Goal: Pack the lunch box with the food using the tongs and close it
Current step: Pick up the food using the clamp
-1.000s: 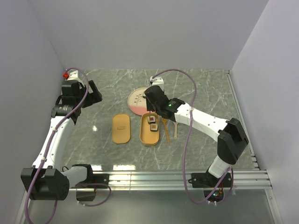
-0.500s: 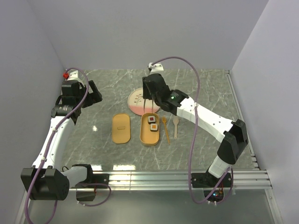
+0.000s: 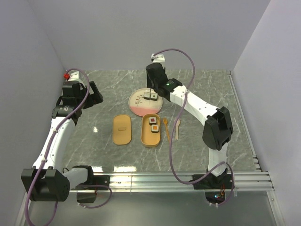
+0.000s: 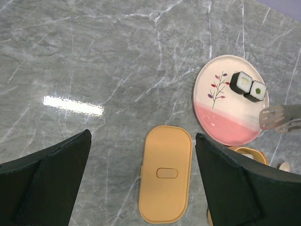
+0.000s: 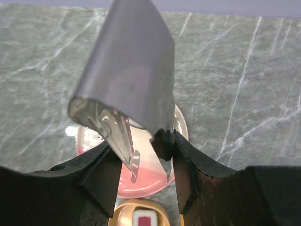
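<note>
The lunch box base [image 3: 150, 136] lies open with two sushi pieces [image 3: 154, 124] inside; its lid [image 3: 122, 129] rests flat to its left. Two more sushi pieces [image 3: 150, 96] sit on the pink-and-cream plate [image 3: 139, 107]. My right gripper [image 3: 155, 84] hangs over the plate, shut on the tongs [image 5: 134, 162]. Their tips are apart and empty above the plate's pink part [image 5: 146, 181]. My left gripper [image 4: 141, 188] is open, high above the lid [image 4: 165, 174] and holding nothing. In the left wrist view the tong tips [image 4: 282, 117] show blurred near the plate's sushi [image 4: 249, 85].
An orange spoon [image 3: 167, 129] and a beige spoon [image 3: 177, 127] lie just right of the box. Walls enclose the marble table on the left, back and right. A rail runs along the near edge.
The right arm has swung back from over the lunch box to over the plate, with the tongs empty. The left arm has not moved.
</note>
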### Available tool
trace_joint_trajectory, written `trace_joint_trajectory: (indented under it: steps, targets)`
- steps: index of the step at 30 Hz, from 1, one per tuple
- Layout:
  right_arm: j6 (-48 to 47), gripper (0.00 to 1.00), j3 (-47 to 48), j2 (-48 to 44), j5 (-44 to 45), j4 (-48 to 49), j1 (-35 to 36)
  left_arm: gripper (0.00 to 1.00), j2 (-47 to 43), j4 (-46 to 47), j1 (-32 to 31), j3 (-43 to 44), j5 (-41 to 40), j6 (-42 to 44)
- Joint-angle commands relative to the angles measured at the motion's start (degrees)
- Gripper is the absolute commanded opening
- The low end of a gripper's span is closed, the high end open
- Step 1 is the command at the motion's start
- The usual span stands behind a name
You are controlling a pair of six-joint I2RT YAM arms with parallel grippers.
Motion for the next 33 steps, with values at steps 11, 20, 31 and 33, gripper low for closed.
trace_joint_trajectory:
  steps: [11,20,31,33]
  targets:
    - [-1.6,0.51,6.3,5.7,-0.1,2.3,-2.4,0.99,2.6,1.3,-0.2,1.9,0.0,1.6]
    - [-1.4,0.51,9.4,9.7,0.3,1.6,-2.7,0.99,3.6,1.0,-0.3,2.5,0.0,1.7]
    - [-1.1,0.51,9.2,10.9,0.2,1.6,-3.4,0.99,4.8,0.9,-0.2,3.3,-0.1,2.1]
    - [-0.8,0.51,9.6,11.6,-0.3,1.6,-3.5,0.99,4.9,0.8,-0.2,3.4,0.0,2.1]
